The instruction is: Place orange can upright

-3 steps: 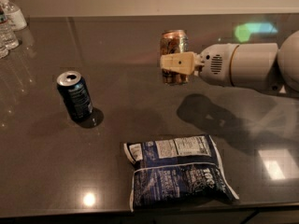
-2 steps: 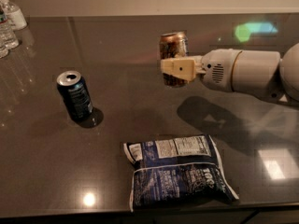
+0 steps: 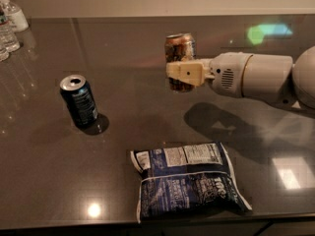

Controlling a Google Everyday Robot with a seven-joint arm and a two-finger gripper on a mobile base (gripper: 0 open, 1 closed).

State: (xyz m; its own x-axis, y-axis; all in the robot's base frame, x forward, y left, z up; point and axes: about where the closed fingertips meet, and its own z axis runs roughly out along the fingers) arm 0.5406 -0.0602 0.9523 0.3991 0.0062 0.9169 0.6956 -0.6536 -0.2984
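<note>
The orange can [image 3: 180,47] has a coppery body and a silver top. It is nearly upright over the far middle of the dark table [image 3: 44,171], with its base well above the surface. My gripper [image 3: 178,73] reaches in from the right. A cream finger [image 3: 186,73] crosses the can's lower half, and the gripper is shut on the can. The white arm [image 3: 256,75] stretches off to the right edge.
A dark blue can [image 3: 79,101] with a silver top stands upright at the left. A blue and white snack bag [image 3: 187,180] lies flat near the front edge. Clear water bottles [image 3: 11,24] stand at the far left corner.
The can now stands a little straighter in the gripper than a second ago. The arm has barely shifted.
</note>
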